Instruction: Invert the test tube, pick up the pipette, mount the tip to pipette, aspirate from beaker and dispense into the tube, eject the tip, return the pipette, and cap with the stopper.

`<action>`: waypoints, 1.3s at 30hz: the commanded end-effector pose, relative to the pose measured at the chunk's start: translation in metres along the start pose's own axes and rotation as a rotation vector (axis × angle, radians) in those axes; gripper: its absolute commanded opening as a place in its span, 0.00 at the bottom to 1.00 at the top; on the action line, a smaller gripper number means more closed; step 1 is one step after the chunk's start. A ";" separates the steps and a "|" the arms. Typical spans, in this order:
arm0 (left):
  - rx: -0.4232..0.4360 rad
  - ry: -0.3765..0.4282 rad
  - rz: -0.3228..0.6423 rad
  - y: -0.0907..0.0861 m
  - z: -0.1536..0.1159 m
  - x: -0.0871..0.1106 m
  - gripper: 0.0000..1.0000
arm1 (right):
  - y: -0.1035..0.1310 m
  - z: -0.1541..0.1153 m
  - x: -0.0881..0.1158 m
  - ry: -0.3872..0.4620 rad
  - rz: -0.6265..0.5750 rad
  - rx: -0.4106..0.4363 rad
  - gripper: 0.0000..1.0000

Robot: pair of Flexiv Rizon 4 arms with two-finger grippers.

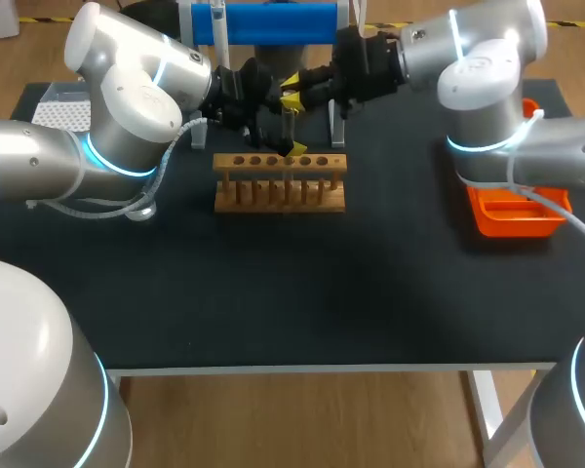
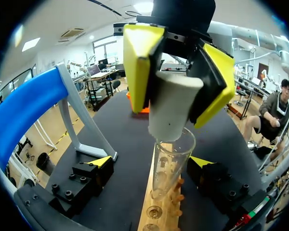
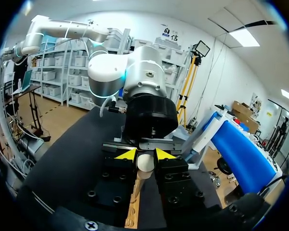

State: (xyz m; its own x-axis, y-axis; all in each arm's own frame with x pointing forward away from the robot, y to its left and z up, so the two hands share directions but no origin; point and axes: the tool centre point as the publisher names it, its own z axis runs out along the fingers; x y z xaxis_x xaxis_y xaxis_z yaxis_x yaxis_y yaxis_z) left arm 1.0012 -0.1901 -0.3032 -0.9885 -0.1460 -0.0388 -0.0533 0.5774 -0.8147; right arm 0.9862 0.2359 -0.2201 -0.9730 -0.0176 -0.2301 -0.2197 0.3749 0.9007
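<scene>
**White stopper (image 2: 171, 108) at the test tube (image 2: 169, 166) mouth**

The right hand (image 2: 180, 77) is clamped on the stopper, its bottom at the tube's rim; the test tube stands upright in the wooden rack (image 2: 159, 211) on the table (image 1: 292, 283); the left hand (image 2: 153, 163) gapes around the tube, 1 finger clearly apart from it.

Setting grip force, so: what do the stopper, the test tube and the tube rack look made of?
Stopper: a pale, matte, tapered plug, probably rubber or silicone, though the look leaves it open. Test tube: clear and glossy, with things showing through it; glass or clear plastic, cannot tell which. Tube rack: light brown, with dowel posts and drilled holes; it looks like unfinished wood.
</scene>
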 end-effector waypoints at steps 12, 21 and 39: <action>-0.001 0.003 0.000 0.000 0.000 -0.001 1.00 | 0.003 -0.002 0.006 0.011 -0.002 0.001 0.00; -0.001 0.003 0.000 0.000 0.000 -0.001 1.00 | 0.000 0.002 0.006 0.014 0.004 0.006 0.00; -0.001 0.003 0.000 0.000 0.000 -0.001 1.00 | -0.004 0.000 0.008 0.016 0.020 0.009 0.00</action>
State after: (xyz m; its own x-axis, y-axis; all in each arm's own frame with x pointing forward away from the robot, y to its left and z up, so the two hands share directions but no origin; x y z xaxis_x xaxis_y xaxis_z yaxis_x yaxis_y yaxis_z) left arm 1.0012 -0.1901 -0.3032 -0.9885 -0.1461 -0.0388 -0.0533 0.5774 -0.8147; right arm 0.9795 0.2362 -0.2249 -0.9784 -0.0230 -0.2056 -0.1985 0.3858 0.9010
